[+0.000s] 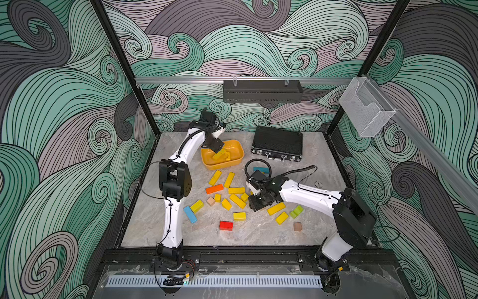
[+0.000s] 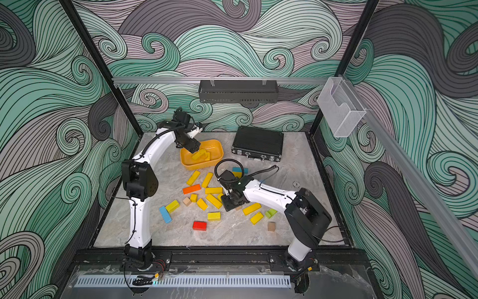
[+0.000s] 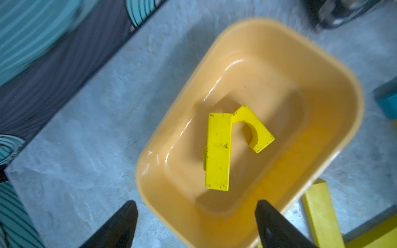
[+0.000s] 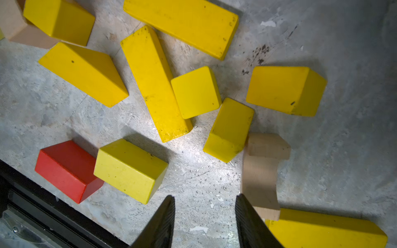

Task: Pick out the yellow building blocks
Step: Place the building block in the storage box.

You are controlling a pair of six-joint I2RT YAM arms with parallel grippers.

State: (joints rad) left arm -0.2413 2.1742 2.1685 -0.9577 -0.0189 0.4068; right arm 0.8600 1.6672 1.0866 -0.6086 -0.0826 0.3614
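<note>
Left pincer [image 3: 195, 203] hangs released, jaws wide, over the tub [image 3: 318, 68], a yellow bar [image 3: 218, 150] and yellow arch [image 3: 255, 126] lying inside just beneath it. Right pincer [image 4: 204, 196] stands parted and empty, yellow building blocks [image 4: 150, 81] strewn on the table [image 4: 343, 150] just ahead of its tips

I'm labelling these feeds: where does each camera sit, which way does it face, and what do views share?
Top views: high at the front, looking down on the table; left arm and right arm show.
Left wrist: above the tub, looking into it; open fingers show.
Right wrist: low over yellow blocks and a red block; fingers show.
Shared: tub, top and left wrist; red block, top and right wrist.
</note>
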